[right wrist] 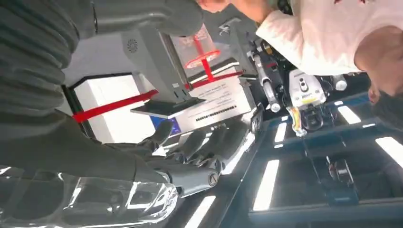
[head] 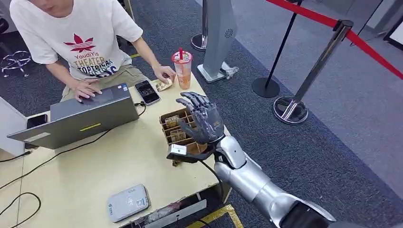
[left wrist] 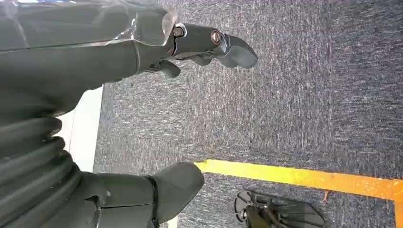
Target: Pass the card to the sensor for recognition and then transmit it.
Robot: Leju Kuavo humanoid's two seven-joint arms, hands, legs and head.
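Head view, right hand (head: 202, 121): raised over the table's right edge, back of hand to the camera, fingers together and bent forward; nothing held.
Head view, wrist camera: white, fixed to the arm, just in front of the brown divided card box (head: 177, 127), above the tabletop.
Head view, sensor (head: 127, 202): grey-white reader flat on the table (head: 95, 166) near its front edge, well apart from the hand.
Head view, person (head: 78, 42): seated behind the table, white printed T-shirt, one hand on the grey laptop (head: 81, 118), other hand beside the iced drink cup (head: 182, 70).
Head view, other items: black phone (head: 147, 92) between laptop and cup; stanchions with red belt (head: 328, 21) on the carpet to the right.
Left wrist view, left hand (left wrist: 190, 47): hangs over grey carpet, fingers apart, nothing held; yellow floor line (left wrist: 304, 176) beyond.
Right wrist view, right hand (right wrist: 199, 147): fingers curled, nothing held; white board in the background, printed lines and a barcode visible on it.
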